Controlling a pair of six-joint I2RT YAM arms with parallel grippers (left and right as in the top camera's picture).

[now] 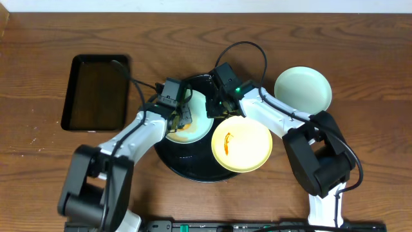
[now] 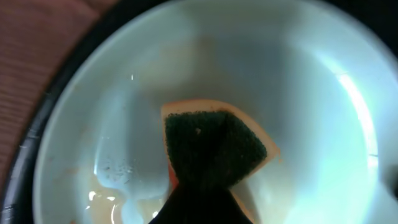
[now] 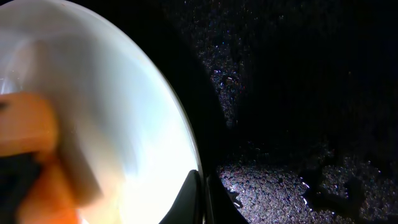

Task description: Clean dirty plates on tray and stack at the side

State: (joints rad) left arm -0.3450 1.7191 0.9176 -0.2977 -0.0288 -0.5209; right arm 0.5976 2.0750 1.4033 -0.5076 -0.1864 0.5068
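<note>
A pale mint-blue plate (image 1: 197,128) with sauce smears lies on the round black tray (image 1: 187,169). My left gripper (image 1: 179,120) is shut on an orange sponge with a dark green scouring side (image 2: 214,146) and presses it on that plate (image 2: 298,93); wet, orange-tinted streaks sit at the plate's lower left. My right gripper (image 1: 219,109) is shut on the plate's rim (image 3: 204,196), with the plate (image 3: 124,112) to its left and the wet tray (image 3: 280,186) to its right. A pale yellow plate (image 1: 241,145) with an orange smear overlaps the tray's right edge. A clean-looking mint plate (image 1: 303,89) lies on the table at the right.
A smaller rectangular black tray (image 1: 96,92) lies on the wooden table at the left. The right arm's cable loops over the round tray's far side. The orange sponge also shows blurred at the left of the right wrist view (image 3: 31,137).
</note>
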